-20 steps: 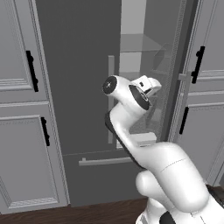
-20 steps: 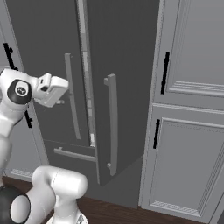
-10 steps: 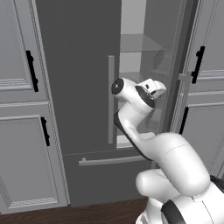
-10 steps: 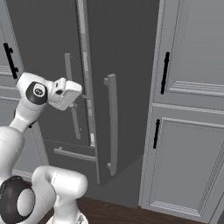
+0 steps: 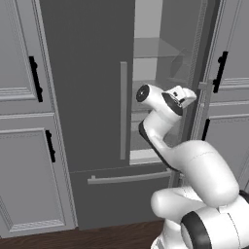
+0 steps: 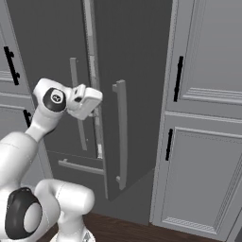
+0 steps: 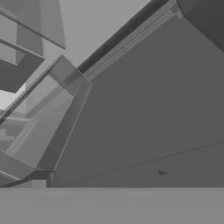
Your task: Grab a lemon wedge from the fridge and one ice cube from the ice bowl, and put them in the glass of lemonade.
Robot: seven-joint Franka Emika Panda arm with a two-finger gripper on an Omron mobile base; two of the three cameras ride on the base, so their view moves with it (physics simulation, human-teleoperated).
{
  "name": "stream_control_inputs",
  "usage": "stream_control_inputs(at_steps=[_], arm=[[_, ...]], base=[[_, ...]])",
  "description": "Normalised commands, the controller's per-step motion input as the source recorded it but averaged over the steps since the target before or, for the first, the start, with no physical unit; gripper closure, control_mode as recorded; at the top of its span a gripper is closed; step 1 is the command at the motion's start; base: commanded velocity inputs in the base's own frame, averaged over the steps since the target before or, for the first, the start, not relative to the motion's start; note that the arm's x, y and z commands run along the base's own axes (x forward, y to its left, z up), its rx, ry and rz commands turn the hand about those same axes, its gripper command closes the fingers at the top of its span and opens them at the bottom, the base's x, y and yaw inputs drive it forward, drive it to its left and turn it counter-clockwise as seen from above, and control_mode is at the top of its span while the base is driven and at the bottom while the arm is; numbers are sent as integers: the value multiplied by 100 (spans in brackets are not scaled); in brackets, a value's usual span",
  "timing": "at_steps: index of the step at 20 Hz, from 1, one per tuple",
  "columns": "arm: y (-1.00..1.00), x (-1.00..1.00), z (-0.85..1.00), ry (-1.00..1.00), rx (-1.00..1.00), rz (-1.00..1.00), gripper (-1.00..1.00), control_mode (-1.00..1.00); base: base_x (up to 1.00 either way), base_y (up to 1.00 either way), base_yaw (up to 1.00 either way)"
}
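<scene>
Early stage, judging by the layout. Fridge (image 5: 87,97) right door swung partly open, left door shut; glass shelves (image 5: 155,48) showing through the gap at about 1 o'clock in left base view. Gripper (image 5: 187,97) up at the gap, near the open door's inner edge, roughly 3 o'clock from the left door's bar handle (image 5: 123,111). In right base view, hand (image 6: 85,101) sitting at 9 o'clock of the open door's handle (image 6: 122,134). Finger spacing not readable in any view; can't tell if apart or together. Nothing visibly held. Hand view: tilted door bins (image 7: 39,118) and dark door panel. No lemon wedge spotted yet. Left to do, likely: wedge pick, ice cube, both drops into glass.
</scene>
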Motion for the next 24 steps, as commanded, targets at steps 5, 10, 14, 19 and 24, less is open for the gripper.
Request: stream_control_inputs(at_steps=[5,10,14,19,24], arm=[[-56,-1,0,8,0,-14,-100,-100],[-92,-20,-10,1,0,-24,-100,-100],[-100,-40,-15,-5,3,-24,-100,-100],[-100,-34,-2,-22,7,-18,-100,-100],[-98,-7,0,-32,9,-10,-100,-100]], base=[[0,0,0],[0,0,0],[0,0,0],[0,0,0],[0,0,0]])
